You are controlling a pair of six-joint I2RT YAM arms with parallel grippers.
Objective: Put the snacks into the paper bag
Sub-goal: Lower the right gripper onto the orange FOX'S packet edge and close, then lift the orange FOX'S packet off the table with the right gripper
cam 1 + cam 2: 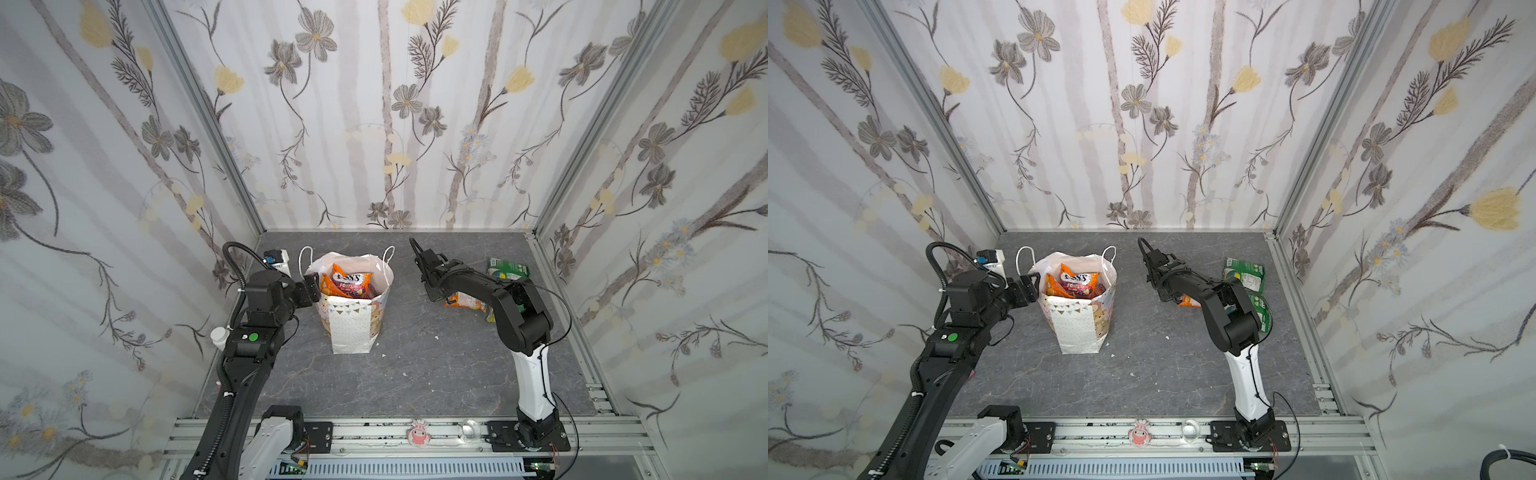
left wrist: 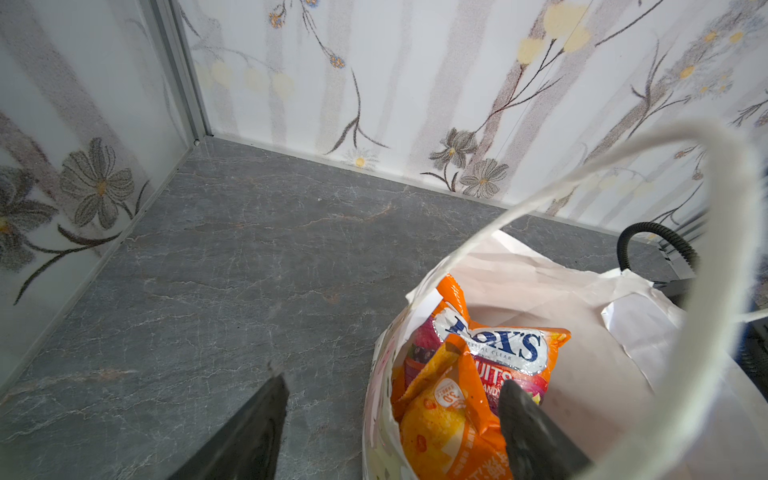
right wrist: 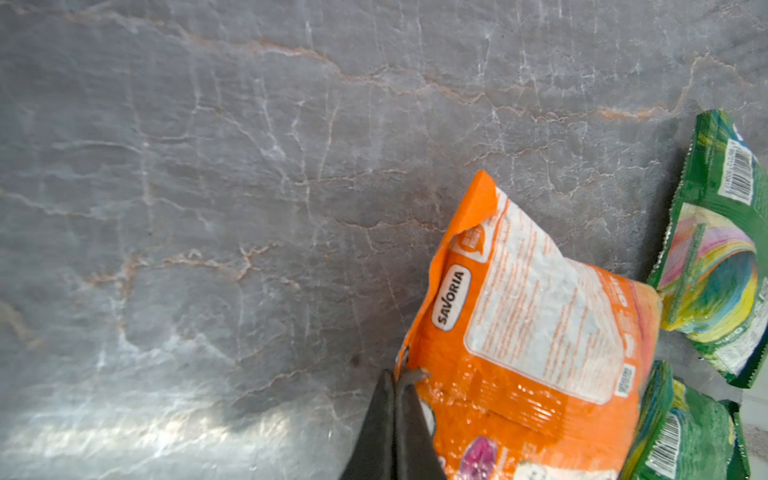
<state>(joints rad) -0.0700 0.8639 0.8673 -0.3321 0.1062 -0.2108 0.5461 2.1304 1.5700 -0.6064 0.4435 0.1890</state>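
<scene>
Work surface: grey marbled table [image 1: 415,374], enclosed by floral-print walls [image 1: 395,124] on 3 sides.

Paper bag: the white paper bag [image 1: 351,328] [image 1: 1077,328] stands upright left of centre, in the far half of the table. Its mouth is open upward, and 2 white cord handles [image 2: 725,249] rise above the rim.

Bag contents: the FOX'S candy bag [image 1: 352,281] [image 2: 498,345] stands on edge inside, label toward the top views. An orange packet [image 2: 444,432] leans against its left side. Anything deeper cannot be told.

Left claw: the left claw [image 1: 312,291] sits at the bag's left rim. The jaws are apart and straddle the left wall, with 1 finger [image 2: 536,436] inside the mouth beside the orange packet and the other outside. State: released, grasping nothing.

Right claw: the right claw [image 3: 395,382] is low over the table, right of centre. The jaws are pressed together. State: clenched on the edge seam of the SAVORIA packet.

SAVORIA packet: orange, printed back face up [image 3: 540,316] [image 1: 465,300]. It lies on the table well apart from the paper bag, to its right, partly hidden under the right arm in both top views.

Far green packet: lies flat near the right wall [image 1: 508,268] [image 1: 1246,272].

Near green packet: lies just beside the SAVORIA packet [image 1: 1264,309], mostly hidden by the right arm.

Snacks outside the bag: 3 visible.
</scene>
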